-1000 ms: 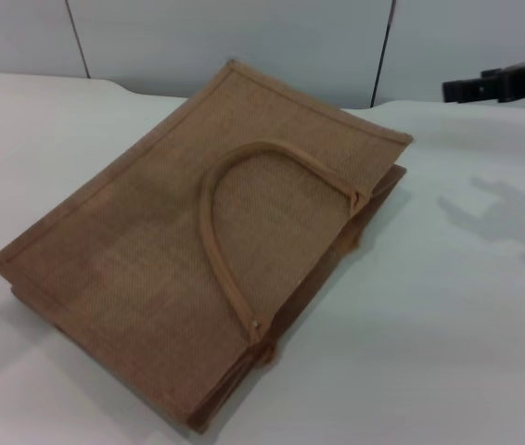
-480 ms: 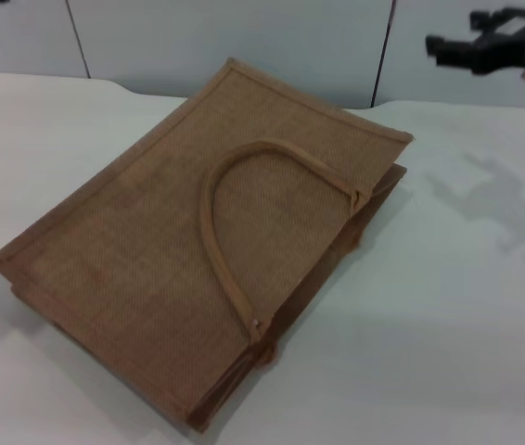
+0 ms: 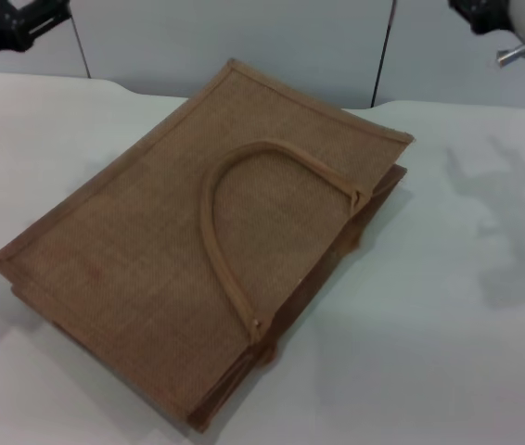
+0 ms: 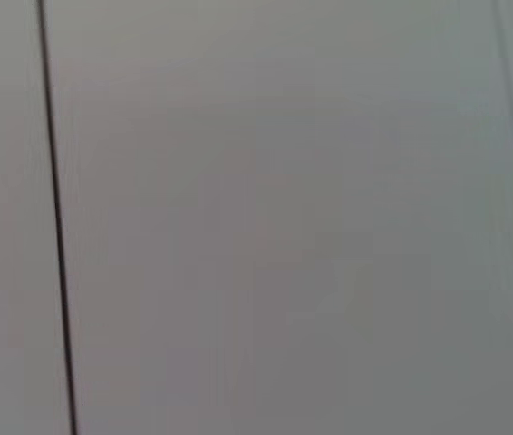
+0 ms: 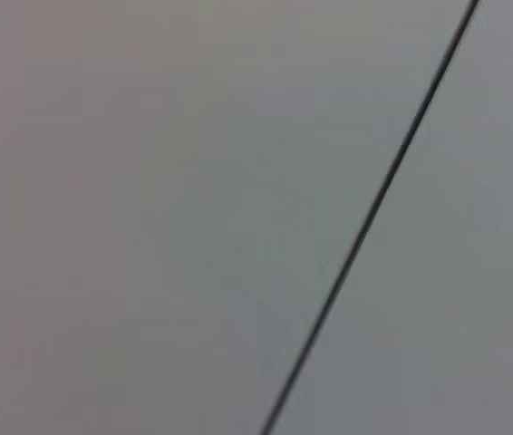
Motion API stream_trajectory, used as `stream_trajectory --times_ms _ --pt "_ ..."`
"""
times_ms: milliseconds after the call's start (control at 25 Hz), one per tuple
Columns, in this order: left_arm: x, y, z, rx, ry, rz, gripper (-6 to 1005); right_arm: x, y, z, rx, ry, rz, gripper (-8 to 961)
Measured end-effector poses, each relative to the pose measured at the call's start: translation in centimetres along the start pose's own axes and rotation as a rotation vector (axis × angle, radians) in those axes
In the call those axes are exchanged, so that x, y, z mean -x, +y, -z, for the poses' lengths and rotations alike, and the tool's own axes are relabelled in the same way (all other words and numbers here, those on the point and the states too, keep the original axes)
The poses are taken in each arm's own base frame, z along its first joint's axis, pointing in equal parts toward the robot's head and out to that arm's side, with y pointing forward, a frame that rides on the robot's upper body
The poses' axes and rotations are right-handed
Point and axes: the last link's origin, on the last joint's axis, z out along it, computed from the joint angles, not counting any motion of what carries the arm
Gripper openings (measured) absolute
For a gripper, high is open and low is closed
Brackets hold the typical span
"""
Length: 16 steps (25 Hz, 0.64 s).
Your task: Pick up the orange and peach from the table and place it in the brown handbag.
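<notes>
The brown handbag lies flat on the white table, its loop handle resting on top and its mouth facing the right front. The orange and the peach are out of view in every view. My left gripper is high at the far left corner of the head view, well away from the bag. High at the far right corner, my right gripper is partly cut off by the frame edge. Neither gripper shows anything in it. Both wrist views show only grey wall panels.
The white table stretches to the right of and in front of the bag. A grey panelled wall with dark seams stands behind the table. Arm shadows fall on the table at right.
My right gripper has risen and drawn back to the top right corner. My left gripper has come into view at the top left. The bag has not moved.
</notes>
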Motion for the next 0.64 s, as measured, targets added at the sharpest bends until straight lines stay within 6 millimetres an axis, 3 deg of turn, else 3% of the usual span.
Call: stream_trajectory --times_ms 120,200,440,640 --pt "0.9 0.2 -0.2 -0.026 0.004 -0.007 878 -0.4 0.5 0.7 -0.135 -0.05 0.045 729" --pt "2.1 0.7 -1.1 -0.047 -0.013 -0.022 878 -1.7 1.1 1.5 -0.238 -0.087 0.045 729" --pt "3.8 1.5 -2.5 -0.071 -0.067 -0.01 878 -3.0 3.0 2.2 -0.236 -0.143 0.013 729" --pt "5.6 3.0 -3.2 -0.081 -0.077 -0.005 878 -5.0 3.2 2.0 -0.192 -0.113 -0.094 729"
